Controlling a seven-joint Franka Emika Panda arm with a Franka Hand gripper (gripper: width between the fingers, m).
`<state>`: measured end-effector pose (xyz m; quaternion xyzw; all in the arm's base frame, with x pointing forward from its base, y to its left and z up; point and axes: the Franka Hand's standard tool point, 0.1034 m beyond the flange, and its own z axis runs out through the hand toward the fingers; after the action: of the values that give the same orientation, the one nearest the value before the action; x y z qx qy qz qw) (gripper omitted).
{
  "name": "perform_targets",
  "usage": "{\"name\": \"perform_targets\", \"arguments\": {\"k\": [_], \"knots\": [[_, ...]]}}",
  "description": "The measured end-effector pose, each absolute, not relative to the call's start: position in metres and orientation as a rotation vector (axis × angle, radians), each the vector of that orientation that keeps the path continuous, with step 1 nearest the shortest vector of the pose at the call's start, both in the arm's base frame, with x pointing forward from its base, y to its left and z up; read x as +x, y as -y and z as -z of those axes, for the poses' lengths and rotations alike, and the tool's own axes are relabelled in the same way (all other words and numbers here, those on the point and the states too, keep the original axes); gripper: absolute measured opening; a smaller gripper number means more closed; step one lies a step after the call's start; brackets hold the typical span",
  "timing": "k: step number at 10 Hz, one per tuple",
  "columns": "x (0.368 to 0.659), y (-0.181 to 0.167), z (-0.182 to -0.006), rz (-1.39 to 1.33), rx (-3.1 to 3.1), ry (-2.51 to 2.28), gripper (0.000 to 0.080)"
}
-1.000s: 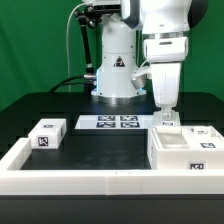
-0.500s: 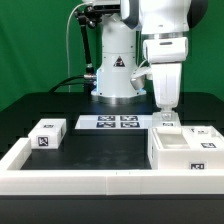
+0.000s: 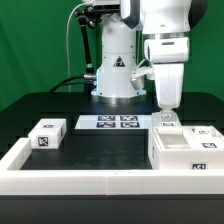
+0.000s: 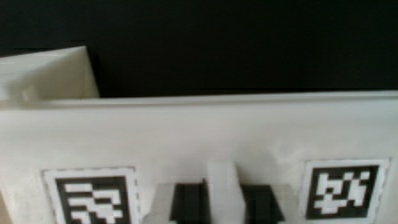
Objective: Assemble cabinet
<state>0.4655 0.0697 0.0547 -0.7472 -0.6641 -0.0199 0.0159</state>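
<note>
Box (image 3: 185, 152): matt white, smooth, plastic-looking. Tags (image 4: 89, 195): flat black-on-white print. Small block (image 3: 47, 134): same matt white. Frame (image 3: 60, 178): smooth white, slight sheen. Marker board (image 3: 110, 122): thin, matt white, paper-like. Table (image 3: 100, 145): matt black. Arm (image 3: 165, 30): glossy white plastic shells. Finger pads (image 4: 183, 203): dark, matt. Backdrop (image 3: 30, 50): matt green.

Bright, even exterior light; the wrist view looks blurred, perhaps defocused.

Blk table (image 3: 40, 105): cabinet box (image 3: 185, 152), block (image 3: 47, 134), marker board (image 3: 110, 123)
</note>
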Motion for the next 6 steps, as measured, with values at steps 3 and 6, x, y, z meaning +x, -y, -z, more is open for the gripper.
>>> {"name": "perform_targets", "arguments": {"k": [3,6], "knots": [[0.47,-0.066,-0.055,0.063,-2.287,2.108,0.0072],[0.484,-0.065,-0.055,0.067,-2.238,2.162,0.0072]]}}
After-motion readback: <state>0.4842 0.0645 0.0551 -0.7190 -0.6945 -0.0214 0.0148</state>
